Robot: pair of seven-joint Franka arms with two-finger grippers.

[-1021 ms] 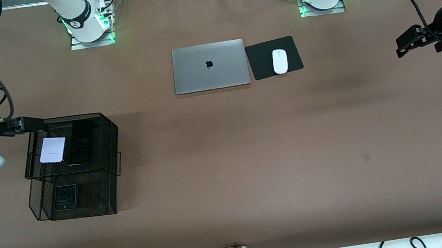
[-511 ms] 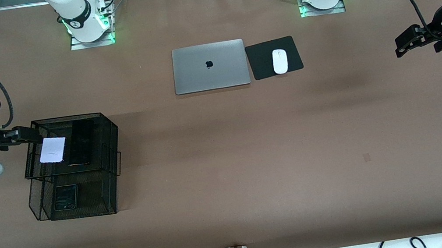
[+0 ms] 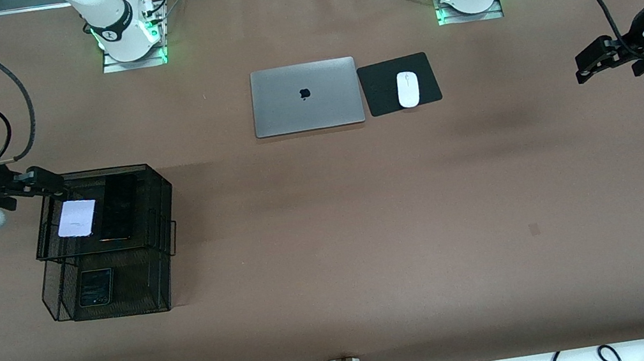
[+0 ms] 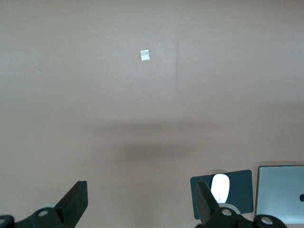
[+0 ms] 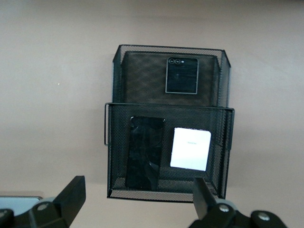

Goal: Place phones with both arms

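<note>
Your right gripper (image 3: 48,183), jaws spread and empty, hangs over the two-tier mesh tray (image 3: 158,187) edge beside the lilac phone (image 3: 76,218) and long black phone (image 3: 118,207); small black phone (image 3: 96,287) sits below; left gripper (image 3: 590,60) waits open.

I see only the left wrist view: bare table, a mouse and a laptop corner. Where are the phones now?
Observer: All three sit in a black mesh rack at the right arm's end of the table.
Operator: Which tier holds each?
Observer: The lilac phone and the long black phone lie side by side on the upper tier; the small black phone lies on the lower one.
Operator: Does the right tool hold anything?
Observer: No, the right tool is open and empty, over the rack's rim.
</note>
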